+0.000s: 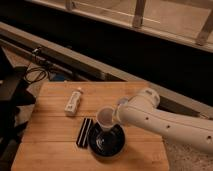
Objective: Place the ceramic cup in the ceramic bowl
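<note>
One ceramic bowl point(106, 142) is sitting at the near tabletop point(50, 145) edge, one black bar point(84, 132) just beside it. One ceramic cup point(105, 118) is hanging over the bowl's far rim, upright, mouth up, long axis vertical. Tool point(116, 116) is clenching the ceramic cup from the right. One white bottle point(74, 101) is lying farther back.

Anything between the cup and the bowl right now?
Nothing visible. The ceramic cup is at the gripper, above the far rim of the ceramic bowl. The black bar lies left of the bowl, and the white bottle farther back-left, both outside that path.
</note>
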You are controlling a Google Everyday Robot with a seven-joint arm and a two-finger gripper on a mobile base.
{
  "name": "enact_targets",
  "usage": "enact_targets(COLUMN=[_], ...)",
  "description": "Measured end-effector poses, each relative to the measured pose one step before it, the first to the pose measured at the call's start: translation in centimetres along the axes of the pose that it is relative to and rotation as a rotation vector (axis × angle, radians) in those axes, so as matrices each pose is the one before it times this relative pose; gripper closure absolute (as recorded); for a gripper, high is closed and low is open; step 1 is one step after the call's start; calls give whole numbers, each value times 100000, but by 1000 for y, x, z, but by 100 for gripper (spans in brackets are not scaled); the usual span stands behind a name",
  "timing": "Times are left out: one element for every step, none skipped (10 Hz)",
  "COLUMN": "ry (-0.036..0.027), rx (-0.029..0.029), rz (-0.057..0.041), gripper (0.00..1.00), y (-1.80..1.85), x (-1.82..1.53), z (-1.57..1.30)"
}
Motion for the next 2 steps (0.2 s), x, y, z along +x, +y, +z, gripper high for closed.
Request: enact_targets(ry=[1265, 4692], rx=[580, 441], rz=[-5, -73], gripper=[90, 94], y=[-53, -5], x=[51, 138], z=[54, 507])
